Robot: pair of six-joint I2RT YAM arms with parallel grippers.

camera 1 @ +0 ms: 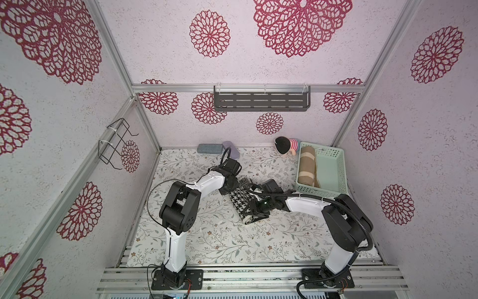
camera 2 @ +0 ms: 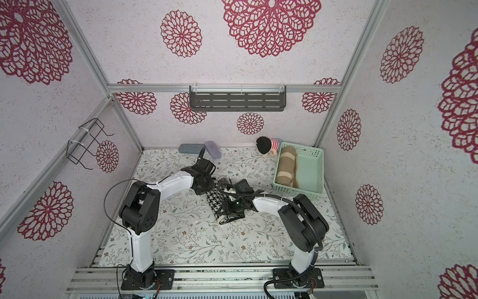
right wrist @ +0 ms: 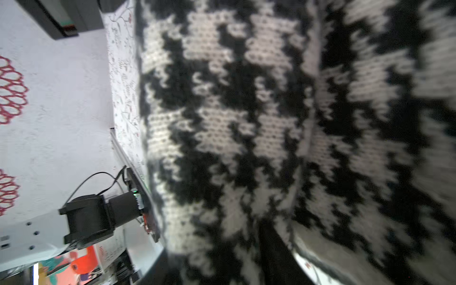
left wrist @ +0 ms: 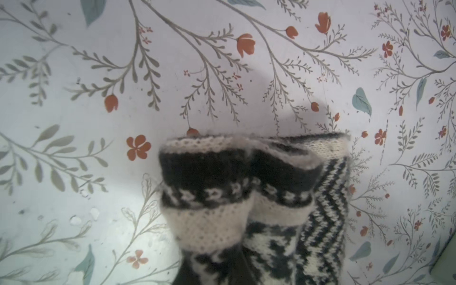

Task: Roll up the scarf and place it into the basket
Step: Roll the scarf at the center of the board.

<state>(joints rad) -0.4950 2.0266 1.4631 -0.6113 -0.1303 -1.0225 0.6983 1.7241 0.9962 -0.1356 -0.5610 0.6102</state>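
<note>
- Left gripper (camera 1: 229, 187): sits at the far end of the scarf (camera 1: 238, 199). In the left wrist view the knit (left wrist: 246, 197) bunches into a pinch at the jaws, so it is clamped on the scarf's far end; the fingers themselves are hidden by fabric.
- Right gripper (camera 1: 254, 211): lies across the near end of the same scarf. The jaws are partly open; the right wrist view is filled with blurred black-and-white knit (right wrist: 246, 123).
- Scarf, black-and-white check: folded, lying on the flowered mat (camera 1: 207, 233) at mid-table, outside the basket, to its left and nearer.
- Basket (camera 1: 333, 170), pale green: far right corner of the mat. Holds a brown striped roll (camera 1: 306, 165) along its left side.
- Doll (camera 1: 285, 146): just left of the basket's far corner.
- Grey block (camera 1: 210, 148) and lilac case (camera 2: 212, 149): far edge, side by side.
- Dark shelf (camera 1: 261, 102): on the far wall.
- Wire rack (camera 1: 113, 143): on the left wall.
</note>
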